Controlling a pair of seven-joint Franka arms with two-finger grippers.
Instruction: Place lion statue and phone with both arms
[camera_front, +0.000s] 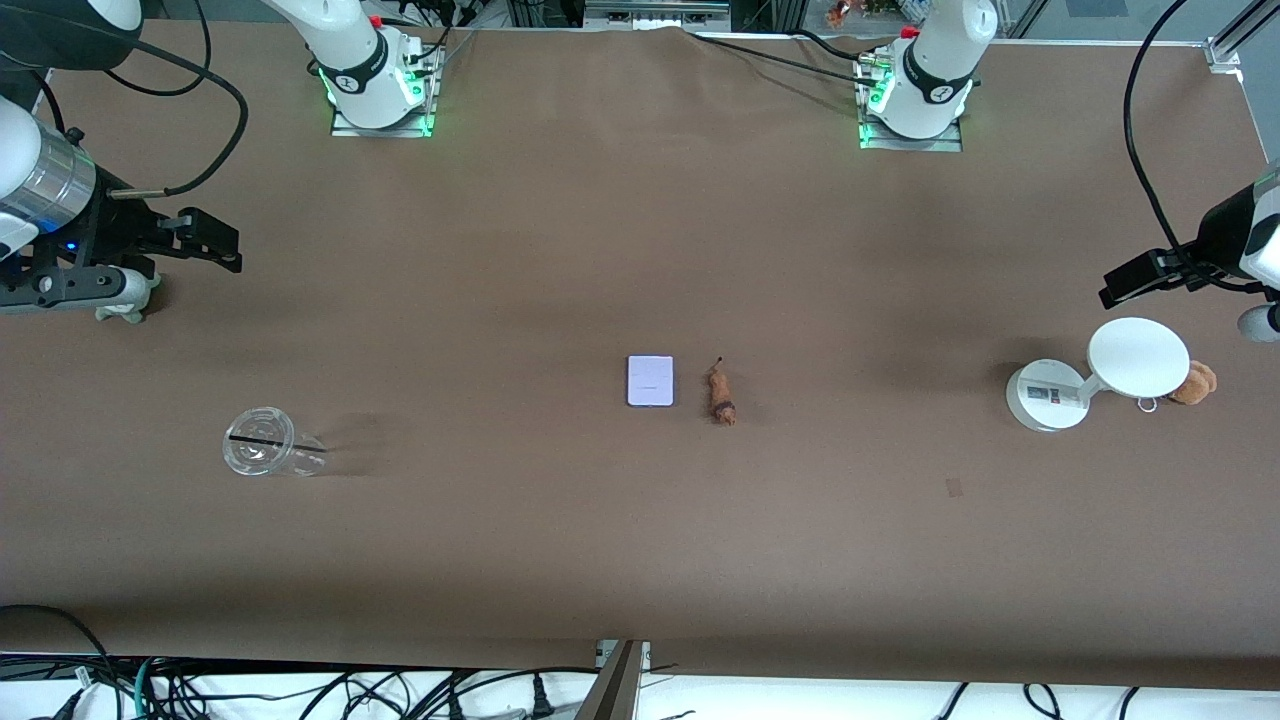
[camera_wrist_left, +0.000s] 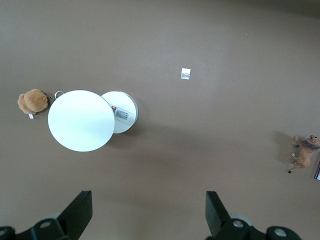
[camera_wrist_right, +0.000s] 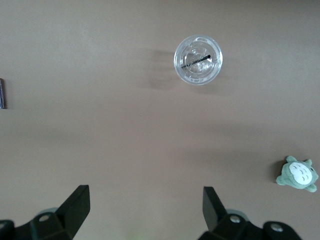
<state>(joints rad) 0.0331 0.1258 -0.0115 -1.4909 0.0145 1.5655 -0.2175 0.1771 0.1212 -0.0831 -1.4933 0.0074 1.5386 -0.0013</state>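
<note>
Phone (camera_front: 650, 381), flat pale lavender rectangle, lies mid-table; tiny brown lion statue (camera_front: 721, 393) just beside it. Left gripper (camera_wrist_left: 148, 212) and right gripper (camera_wrist_right: 145, 210), both spread, hover well apart from phone. Judgement: approach separately, pinch phone by its edges.

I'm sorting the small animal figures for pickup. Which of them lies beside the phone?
The lion statue, a slim brown figurine mid-table right beside the phone. The orange-brown plush sits by the white stand; the green plush lies under the right arm.
</note>
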